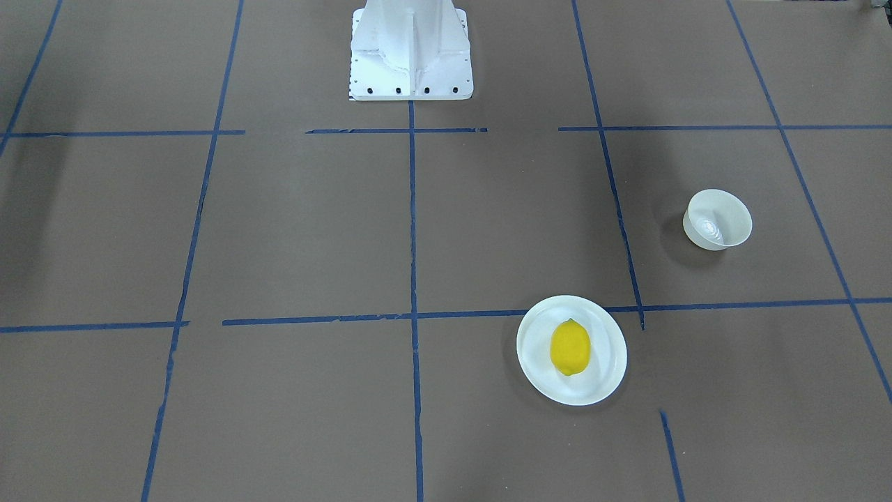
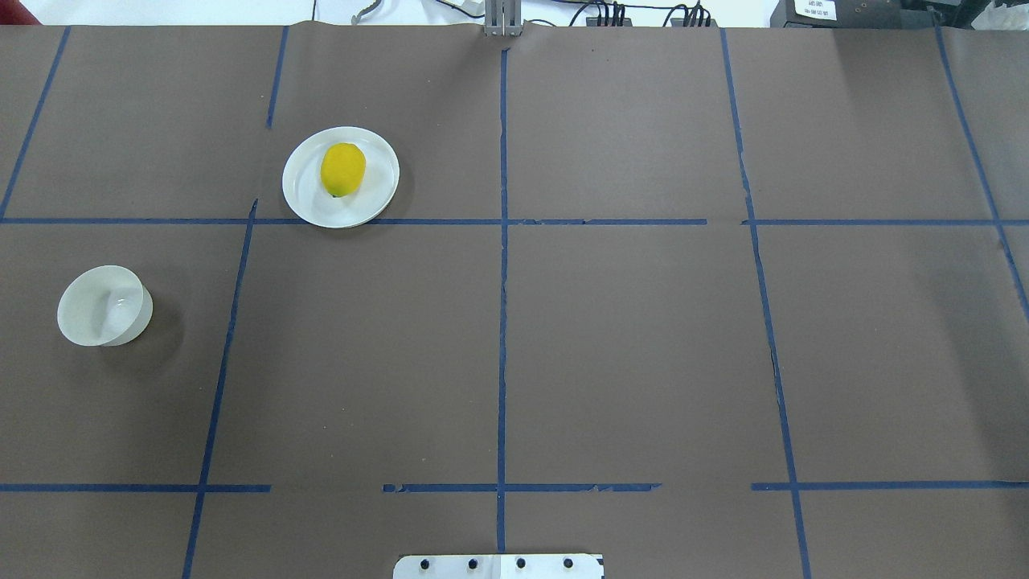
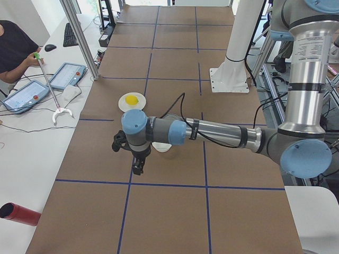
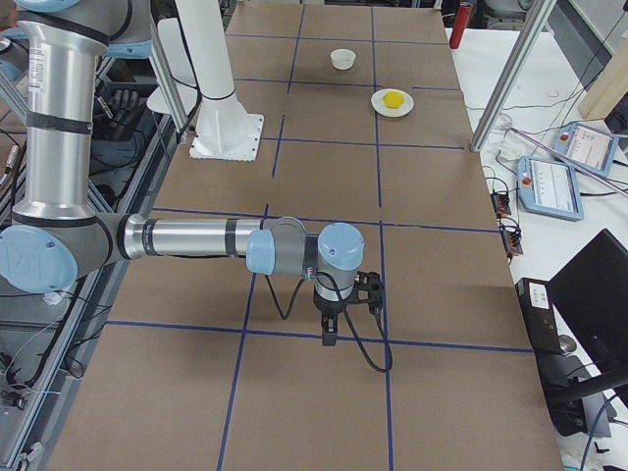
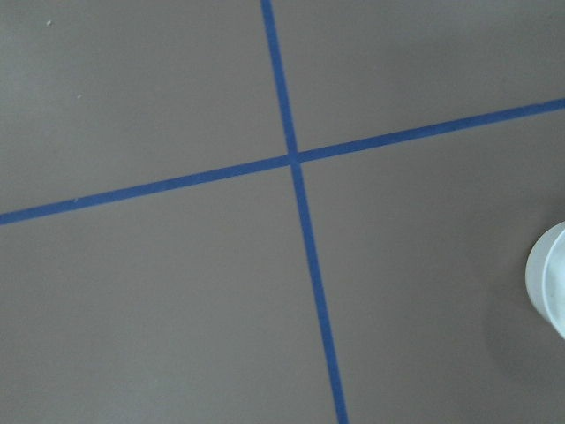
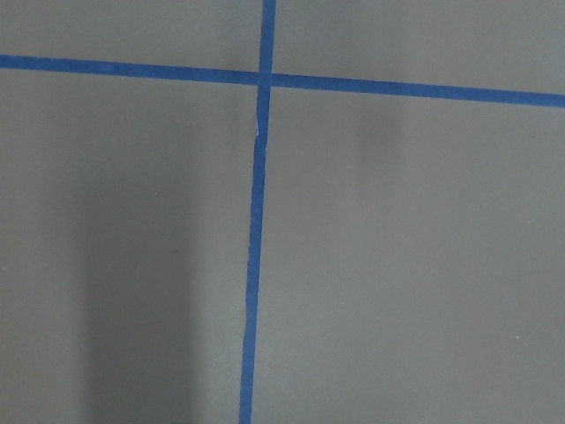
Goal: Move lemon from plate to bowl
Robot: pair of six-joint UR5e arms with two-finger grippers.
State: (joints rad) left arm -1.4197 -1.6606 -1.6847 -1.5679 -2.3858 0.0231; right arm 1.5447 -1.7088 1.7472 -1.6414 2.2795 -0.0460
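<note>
While the small bright yellow oval lemon (image 1: 570,347) lies at the middle of the flat round white plate (image 1: 535,362), the small deep off-white glossy bowl (image 1: 718,219) stands upright and well apart from it, nearer to the robot's left end of the brown paper-covered counter (image 1: 313,230). A blue tape line (image 1: 627,244) passes between the two dishes. The fingers of the left arm (image 3: 137,168) hang above the counter near the bowl (only the side view shows them), so it cannot be told if they are released or clenched. The same holds for the fingers of the right arm (image 4: 329,337), far from both dishes.
</note>
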